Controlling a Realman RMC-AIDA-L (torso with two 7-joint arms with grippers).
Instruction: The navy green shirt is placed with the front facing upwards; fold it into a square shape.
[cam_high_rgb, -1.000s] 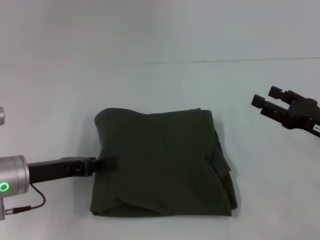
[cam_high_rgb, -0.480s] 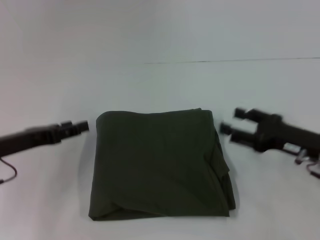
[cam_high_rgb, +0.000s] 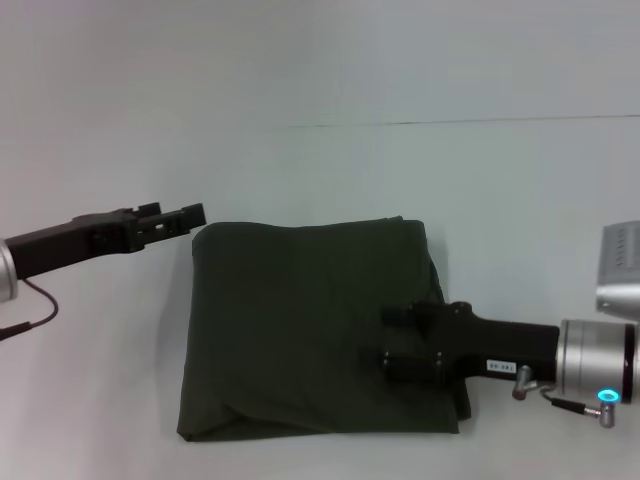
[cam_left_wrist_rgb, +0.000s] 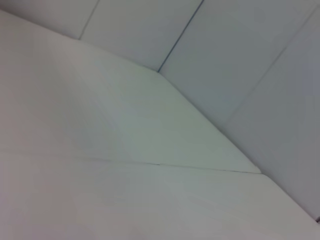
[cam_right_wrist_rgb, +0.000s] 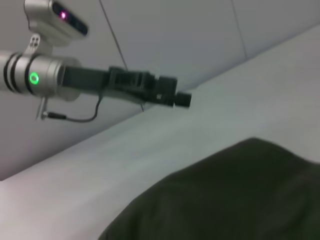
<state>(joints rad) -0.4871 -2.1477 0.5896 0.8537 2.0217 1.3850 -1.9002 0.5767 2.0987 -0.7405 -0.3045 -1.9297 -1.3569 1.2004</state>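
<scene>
Fingers of our right gripper (cam_high_rgb: 382, 338) spread wide over the folded shirt (cam_high_rgb: 300, 320), lower centre on the tabletop (cam_high_rgb: 320, 170). Our left gripper (cam_high_rgb: 197, 215), centre-left beside the shirt's corner; fingers' spread unclear.

surface: pale table (cam_high_rgb: 320, 170) — thin dark seam across far side | backdrop: plain wall (cam_high_rgb: 320, 50)

A broad white table (cam_high_rgb: 300, 160) fills the head view, a thin dark seam crossing its far side. In the left wrist view, the wall above the table is made of flat white panels (cam_left_wrist_rgb: 240, 60) parted by thin dark seams. The light is even and soft across the table.
</scene>
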